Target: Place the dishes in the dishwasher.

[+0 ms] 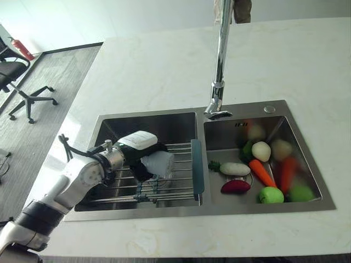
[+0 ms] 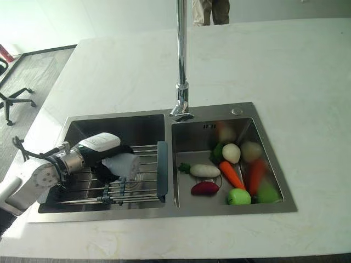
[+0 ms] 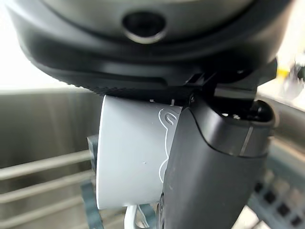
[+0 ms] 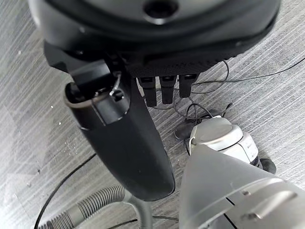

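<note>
Fingers of left hand (image 1: 143, 156) curled round white cup (image 1: 159, 163) above sink rack (image 1: 181, 189), basin at 9 o'clock. Cup rigid, smooth, likely slippery, breakable; hold by wall.

Left basin (image 1: 164, 123): your left hand (image 1: 143, 150) and its white cup (image 1: 159, 163) sit over the wire rack (image 1: 175, 189); the back stays open.
Right basin (image 1: 285, 129): vegetables (image 1: 258, 170) crowd your floor.
Faucet (image 1: 221, 60): blocks the divider's rear.
Countertop (image 1: 296, 60): open to you.

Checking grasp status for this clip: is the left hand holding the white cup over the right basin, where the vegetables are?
No. The left hand grips the white cup over the rack in the left basin.
</note>
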